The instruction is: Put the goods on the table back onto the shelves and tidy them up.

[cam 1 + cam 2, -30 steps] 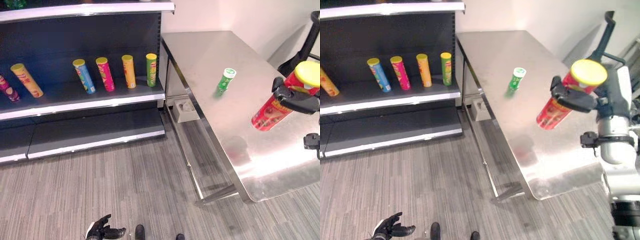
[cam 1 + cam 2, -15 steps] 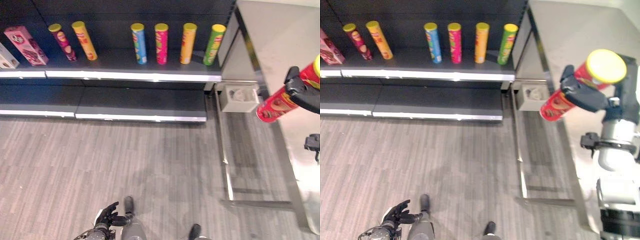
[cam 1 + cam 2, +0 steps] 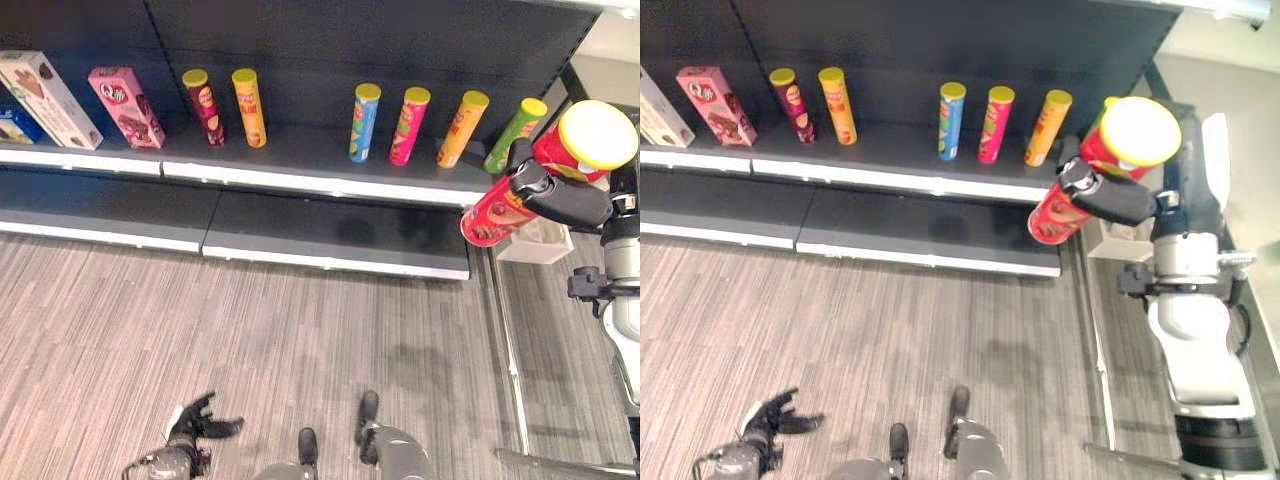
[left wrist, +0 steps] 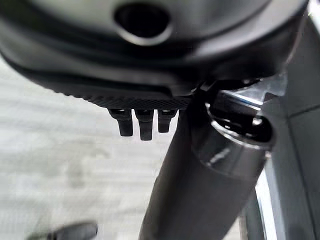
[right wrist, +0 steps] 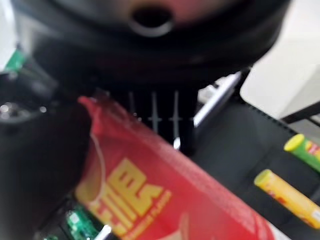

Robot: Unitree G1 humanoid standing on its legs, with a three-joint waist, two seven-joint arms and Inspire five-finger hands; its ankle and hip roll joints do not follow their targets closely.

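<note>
Holding tight: my right hand (image 3: 556,196) has its fingers (image 3: 1102,197) curled round the red can (image 3: 497,214), w/ the yellow lid (image 3: 598,134) up top, nearest my head cam. Can is tilted, bottom end pointing down twd the shelf (image 3: 310,182). It's up in the air, just in front of the shelf's right end, not touching it.

On the shelf behind I see a row of cans standing up: green can (image 3: 516,134) closest to the red one, then orange can (image 3: 462,128), pink can (image 3: 409,124), blue can (image 3: 364,121). A gap, then yellow can (image 3: 248,106) & dark red can (image 3: 203,105) side by side. Further left, a pink box (image 3: 121,105) & a white box (image 3: 47,98).

My left hand (image 3: 196,421) hangs low over the grey floor (image 3: 150,320), fingers spread out loose, holding nothing.
</note>
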